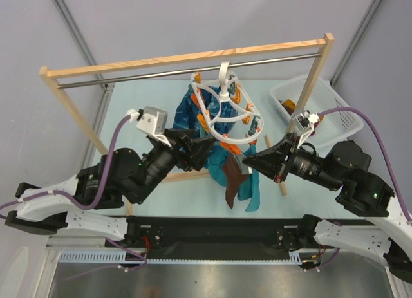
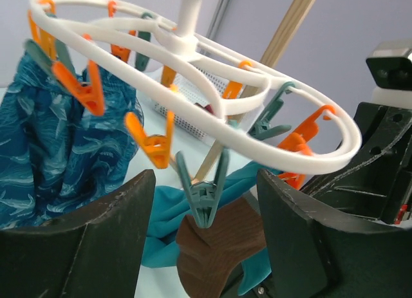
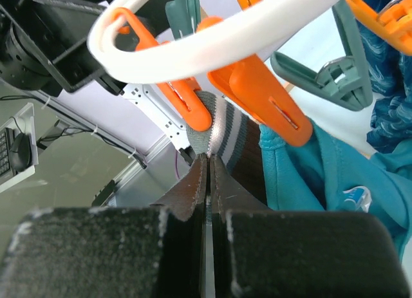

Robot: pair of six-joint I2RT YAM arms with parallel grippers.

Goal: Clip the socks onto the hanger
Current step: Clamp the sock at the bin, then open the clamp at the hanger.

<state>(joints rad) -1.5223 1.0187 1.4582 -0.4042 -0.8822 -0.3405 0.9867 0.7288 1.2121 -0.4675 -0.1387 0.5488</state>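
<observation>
The white ring hanger (image 1: pixel 222 108) hangs from the rack bar, its orange and grey-teal clips dangling. In the left wrist view a grey-teal clip (image 2: pixel 205 198) hangs between my left gripper's fingers, its tip meeting the top edge of the dark brown sock (image 2: pixel 219 250). My left gripper (image 2: pixel 205 182) is open around that clip without touching it. My right gripper (image 3: pixel 209 158) is shut on the sock's grey-striped cuff (image 3: pixel 225 132), just under two orange clips (image 3: pixel 257 95). From above, the brown sock (image 1: pixel 230 179) hangs between my left gripper (image 1: pixel 205 150) and my right gripper (image 1: pixel 246 159).
A wooden-framed rack with a metal bar (image 1: pixel 187 66) spans the table's back. A blue patterned cloth (image 1: pixel 183 111) and teal cloths (image 1: pixel 254 188) hang from the hanger. A white basket (image 1: pixel 322 111) stands at the right. The rack's wooden foot (image 1: pixel 281 182) lies beside my right arm.
</observation>
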